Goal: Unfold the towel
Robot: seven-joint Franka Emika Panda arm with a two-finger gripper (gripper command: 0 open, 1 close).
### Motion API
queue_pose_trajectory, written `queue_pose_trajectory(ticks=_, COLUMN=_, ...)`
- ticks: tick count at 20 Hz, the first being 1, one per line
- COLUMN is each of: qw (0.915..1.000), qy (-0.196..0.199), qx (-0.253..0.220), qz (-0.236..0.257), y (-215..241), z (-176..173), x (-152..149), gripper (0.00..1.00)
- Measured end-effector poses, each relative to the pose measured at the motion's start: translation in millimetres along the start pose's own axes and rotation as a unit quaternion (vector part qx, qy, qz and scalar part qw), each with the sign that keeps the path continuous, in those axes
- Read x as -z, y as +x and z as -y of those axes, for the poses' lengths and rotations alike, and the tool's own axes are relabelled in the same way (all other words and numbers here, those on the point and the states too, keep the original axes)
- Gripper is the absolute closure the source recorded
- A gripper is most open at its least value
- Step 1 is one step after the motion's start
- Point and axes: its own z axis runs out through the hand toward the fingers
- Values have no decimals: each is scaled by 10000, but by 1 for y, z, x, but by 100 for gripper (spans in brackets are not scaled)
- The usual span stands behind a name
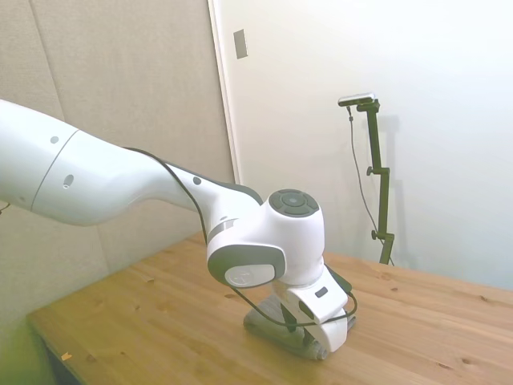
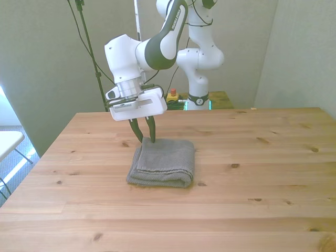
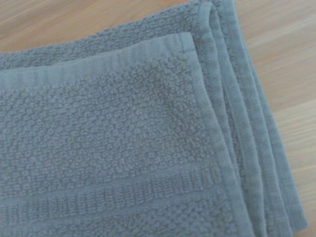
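Towel [image 2: 163,163]: grey terry, folded into a compact, roughly square pad, lying flat on the wooden worktop [image 2: 252,184]. In the front view it sits left of the worktop's centre, nearer the far edge than the near one. The rounded fold faces the camera; the edge toward the robot lies flatter.

Wrist view: towel [image 3: 113,148] fills most of the picture. One corner shows several stacked hemmed edges, layered and slightly offset from each other, with bare wood just beyond them. A woven band runs across the top layer.

End effector [image 2: 146,137]: dark fingers point down at the far-left corner of the towel as the front view has it, tips apart at or just above the cloth edge. Gap between the tips is moderate. Cannot tell whether any cloth is pinched between them. In the side view the end effector [image 1: 321,341] is mostly hidden behind the wrist housing; only a strip of towel [image 1: 276,330] shows under the arm.

Open room: bare worktop on all sides of the towel. Widest free stretch lies toward the front view's right, and a broad band lies toward the near edge. Less room toward the front view's left edge and the far edge.
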Motion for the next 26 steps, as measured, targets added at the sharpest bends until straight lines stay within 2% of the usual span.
queue_pose_trajectory(ticks=8, qw=10000, qy=18, qx=7, qz=-19, y=0, z=1, x=2, gripper=100)
queue_pose_trajectory(ticks=13, qw=9998, qy=127, qx=117, qz=-111, y=-2, z=10, x=17, gripper=100)
queue_pose_trajectory(ticks=20, qw=9946, qy=451, qx=936, qz=49, y=-41, z=80, x=57, gripper=100)
queue_pose_trajectory(ticks=24, qw=9851, qy=512, qx=1629, qz=194, y=-71, z=123, x=62, gripper=100)
queue_pose_trajectory(ticks=26, qw=9777, qy=526, qx=2014, qz=289, y=-89, z=143, x=59, gripper=100)
